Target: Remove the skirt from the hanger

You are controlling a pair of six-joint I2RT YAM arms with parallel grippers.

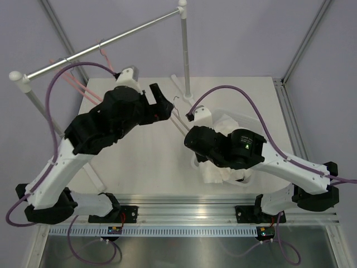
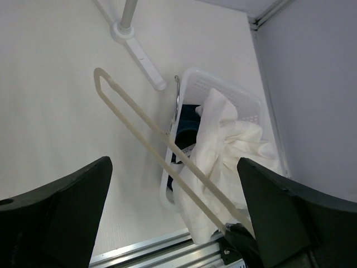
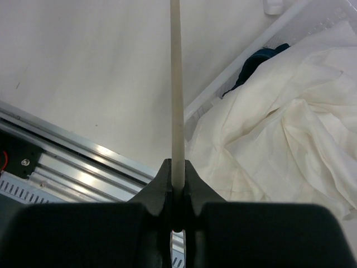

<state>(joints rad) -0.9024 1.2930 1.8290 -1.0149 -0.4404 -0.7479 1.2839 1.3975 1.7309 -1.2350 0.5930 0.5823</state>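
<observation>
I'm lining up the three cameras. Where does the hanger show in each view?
Top external: hanger near centre, a thin slanted line left of the basket.
Left wrist: pale loop running diagonally from upper left to lower right.
Right wrist: vertical bar up the middle, clamped in the right hand.
Shared landmark: the white basket.

A: What stands around the work area?

B: A white table (image 1: 145, 162) with pale lilac-grey walls (image 1: 245, 33) behind it, plain and flat. Slim metal frame struts (image 1: 305, 39) run up at the corners.

A: Any furniture?

B: A clothes rail. Its silver bar (image 1: 111, 39) slants across the far left, and its upright post (image 1: 184, 56) stands on the table's far side on a white foot (image 2: 139, 56).

A: And the near edge?

B: An aluminium track (image 1: 184, 209) runs along it, with a brushed steel sheet (image 1: 195, 251) below.

A: Light?

B: Even and soft, with only faint shadows on the tabletop.
</observation>
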